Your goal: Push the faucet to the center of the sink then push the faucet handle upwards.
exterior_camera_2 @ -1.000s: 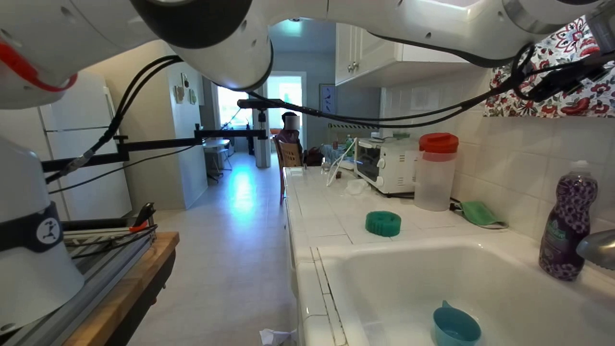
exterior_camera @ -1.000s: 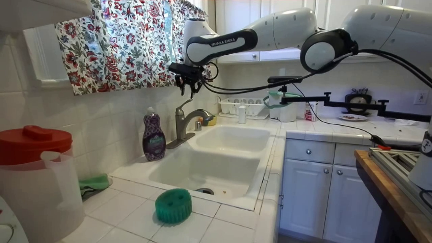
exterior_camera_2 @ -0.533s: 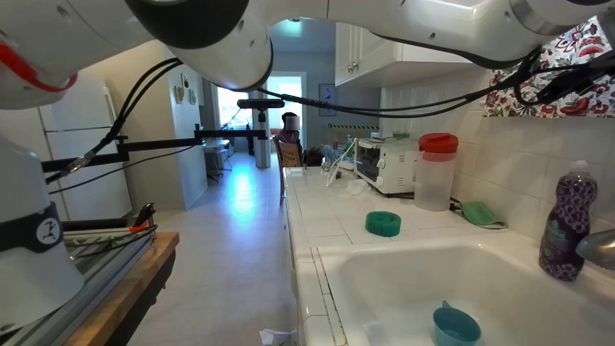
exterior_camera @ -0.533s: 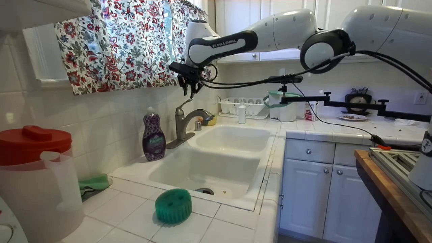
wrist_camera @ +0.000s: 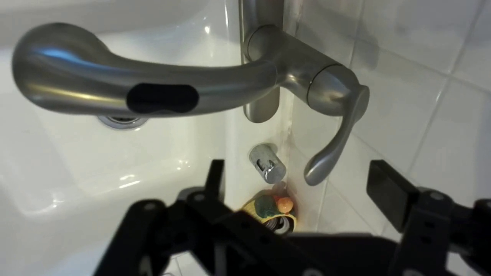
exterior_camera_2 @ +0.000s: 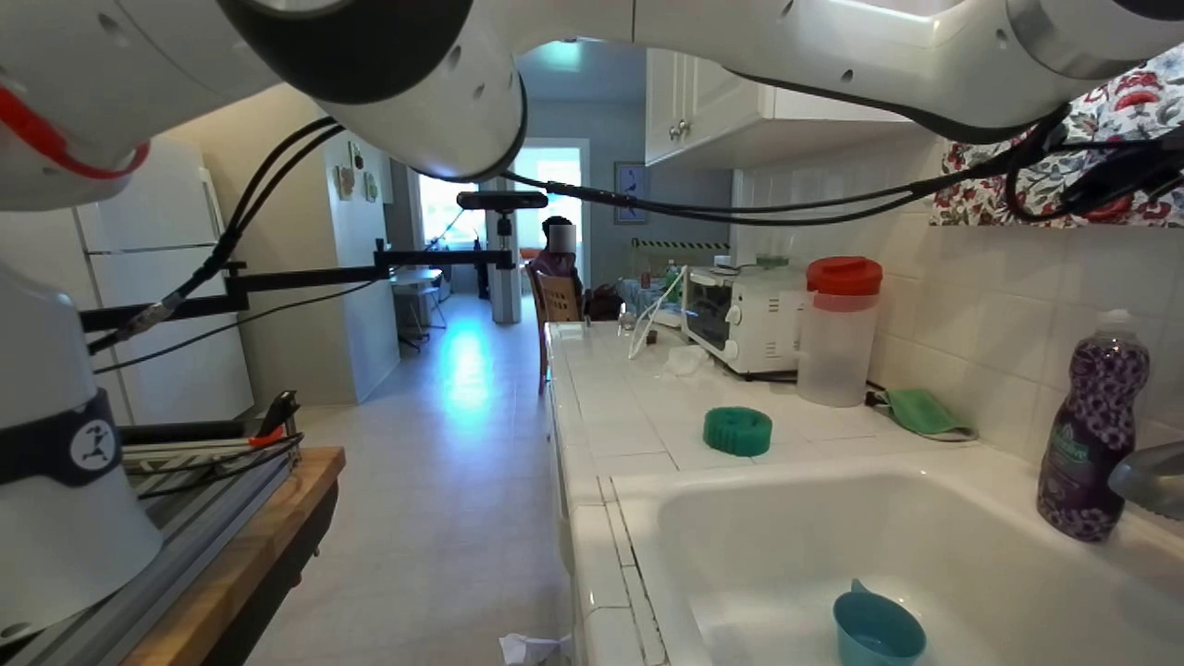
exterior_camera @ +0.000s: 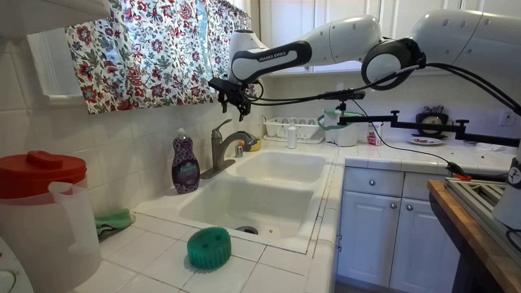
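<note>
The grey faucet (exterior_camera: 220, 152) stands at the back edge of the white sink (exterior_camera: 260, 199). Its spout (wrist_camera: 215, 82) reaches out over the sink; only the spout tip (exterior_camera_2: 1152, 476) shows at the edge of an exterior view. The slim faucet handle (wrist_camera: 333, 145) rises from the tap body and also shows in an exterior view (exterior_camera: 221, 126). My gripper (exterior_camera: 233, 114) is open and empty, just above and beside the handle tip. In the wrist view the handle tip lies between the spread fingers of the gripper (wrist_camera: 303, 187), with no visible contact. In an exterior view the fingertips are cut off.
A purple soap bottle (exterior_camera: 186, 165) stands beside the faucet. A metal cap (wrist_camera: 268, 165) and a yellow holder (wrist_camera: 276, 214) stand past it. The tiled wall (wrist_camera: 414, 76) is close behind. A blue cup (exterior_camera_2: 879, 629) sits in the sink. A green scrubber (exterior_camera: 209, 248) lies on the counter.
My gripper has moved to the right and slightly down in an exterior view, and its fingers look wider apart. The faucet and its handle look unmoved.
</note>
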You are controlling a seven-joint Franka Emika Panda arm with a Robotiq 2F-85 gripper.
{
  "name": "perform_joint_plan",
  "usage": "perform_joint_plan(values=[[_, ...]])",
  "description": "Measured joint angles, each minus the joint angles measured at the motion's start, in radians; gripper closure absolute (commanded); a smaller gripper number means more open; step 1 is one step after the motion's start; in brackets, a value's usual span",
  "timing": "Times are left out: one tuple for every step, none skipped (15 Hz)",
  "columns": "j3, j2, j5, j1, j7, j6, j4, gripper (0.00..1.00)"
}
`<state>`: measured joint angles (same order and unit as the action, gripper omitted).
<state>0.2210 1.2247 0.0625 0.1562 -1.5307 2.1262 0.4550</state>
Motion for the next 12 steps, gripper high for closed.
perform_joint_plan(values=[[-0.005,0.004,0.000,0.008,-0.001,0.000,0.000,0.00],[-0.008,0.009,-0.001,0.015,-0.001,0.001,0.000,0.01],[-0.012,0.013,-0.001,0.023,0.003,0.005,0.000,0.02],[-0.018,0.019,-0.001,0.031,0.010,0.015,0.000,0.02],[-0.023,0.024,-0.001,0.038,0.022,0.025,0.000,0.03],[-0.029,0.028,-0.001,0.046,0.041,0.036,0.000,0.03],[-0.034,0.032,-0.001,0.052,0.061,0.045,0.000,0.02],[-0.038,0.036,-0.001,0.057,0.083,0.057,0.000,0.01],[-0.043,0.040,-0.001,0.061,0.103,0.069,0.000,0.03],[-0.046,0.043,-0.001,0.064,0.123,0.081,0.000,0.04],[-0.049,0.047,-0.001,0.065,0.139,0.091,0.000,0.07],[-0.053,0.050,-0.001,0.066,0.152,0.102,0.000,0.10]])
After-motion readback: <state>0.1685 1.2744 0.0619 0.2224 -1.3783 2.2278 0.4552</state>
